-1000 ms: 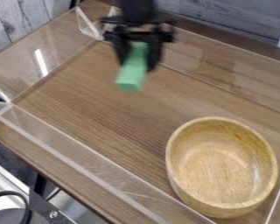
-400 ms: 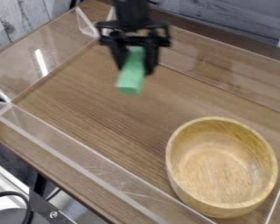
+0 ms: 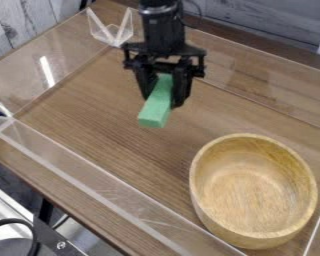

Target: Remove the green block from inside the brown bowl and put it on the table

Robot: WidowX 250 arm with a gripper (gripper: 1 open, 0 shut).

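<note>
My black gripper (image 3: 164, 88) points down over the middle of the table (image 3: 96, 120) and is shut on the upper end of the green block (image 3: 157, 104). The bright green bar hangs tilted from the fingers, its lower end close above the wood; whether it touches I cannot tell. The brown bowl (image 3: 252, 225), a wide shallow wooden one, stands at the lower right, well apart from the gripper, and holds nothing.
Low clear acrylic walls (image 3: 69, 170) run along the table's edges, the near-left one slanting across the front. Bare wood lies between the block and the bowl.
The gripper has carried the green block down and a little to the right, lower over the table. The bowl has not moved.
</note>
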